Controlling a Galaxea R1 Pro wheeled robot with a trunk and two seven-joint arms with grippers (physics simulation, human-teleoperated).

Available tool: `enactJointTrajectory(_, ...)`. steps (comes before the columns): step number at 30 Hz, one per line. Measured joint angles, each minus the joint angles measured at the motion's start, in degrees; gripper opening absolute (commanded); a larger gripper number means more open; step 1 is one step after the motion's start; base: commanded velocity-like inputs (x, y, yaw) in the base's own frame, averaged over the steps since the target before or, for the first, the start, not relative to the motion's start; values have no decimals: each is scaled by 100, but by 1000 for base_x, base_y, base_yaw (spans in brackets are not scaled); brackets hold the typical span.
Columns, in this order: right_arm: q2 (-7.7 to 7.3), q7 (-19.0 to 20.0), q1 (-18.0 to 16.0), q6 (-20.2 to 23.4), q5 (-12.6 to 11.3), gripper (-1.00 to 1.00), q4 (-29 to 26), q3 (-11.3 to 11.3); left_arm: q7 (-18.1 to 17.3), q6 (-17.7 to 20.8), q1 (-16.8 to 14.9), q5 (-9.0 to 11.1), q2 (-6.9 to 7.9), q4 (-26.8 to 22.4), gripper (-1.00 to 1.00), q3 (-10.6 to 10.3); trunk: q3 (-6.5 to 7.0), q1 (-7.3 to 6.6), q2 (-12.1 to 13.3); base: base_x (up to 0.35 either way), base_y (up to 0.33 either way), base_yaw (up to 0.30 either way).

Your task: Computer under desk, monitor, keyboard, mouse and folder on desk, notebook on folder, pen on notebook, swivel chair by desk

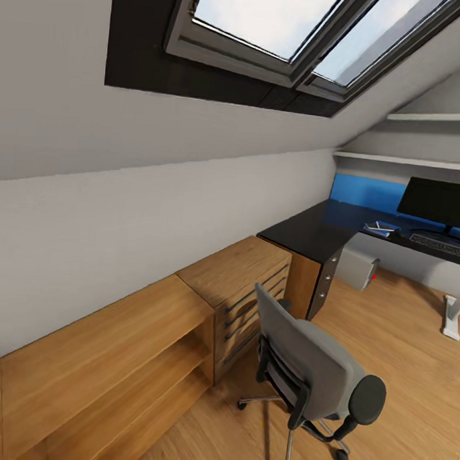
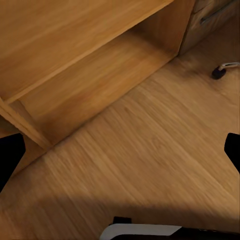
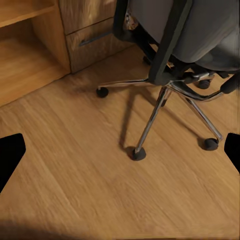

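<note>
Where desk (image 1: 310, 230) ends: one monitor (image 1: 437, 203), one swivel chair (image 1: 311, 367)

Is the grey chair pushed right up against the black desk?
No, the swivel chair stands apart from the desk, out on the wood floor.

Near floor: bare wood planks (image 3: 75, 175) lie open under both pincers.
Swivel chair (image 1: 311, 374): stands in the near middle, its five-star base (image 3: 165, 100) and castors spread over the floor.
Left side: a low wooden shelf unit (image 1: 97, 358) and a drawer chest (image 1: 244, 284) line the wall, close to the chair.
Far right floor: open planks (image 1: 399, 331) between the chair and the table (image 1: 317, 230).
Under the table: the computer (image 1: 359, 269) takes up the corner.
Table top: its near left end is bare; the monitor (image 1: 437, 202) and keyboard (image 1: 440, 244) crowd the far right.
</note>
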Motion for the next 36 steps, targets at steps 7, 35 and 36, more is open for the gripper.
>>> enactJointTrajectory(7, -7, -6, -1, 1, 1, 100, 0, 0, 48, 1, 0, 0, 19, 0, 100, 0, 0, 0, 0, 11, 148, -297)
enactJointTrajectory(35, -16, -9, 0, -1, 1, 100, 0, 1, 66, 11, 0, 11, 27, 0, 100, 7, 0, 0, 0, 8, 98, -300)
enactJointTrajectory(36, -16, -9, 0, -1, 1, 100, 0, 1, 66, 12, 0, 11, 29, 0, 100, 8, 0, 0, 0, 0, 0, -300)
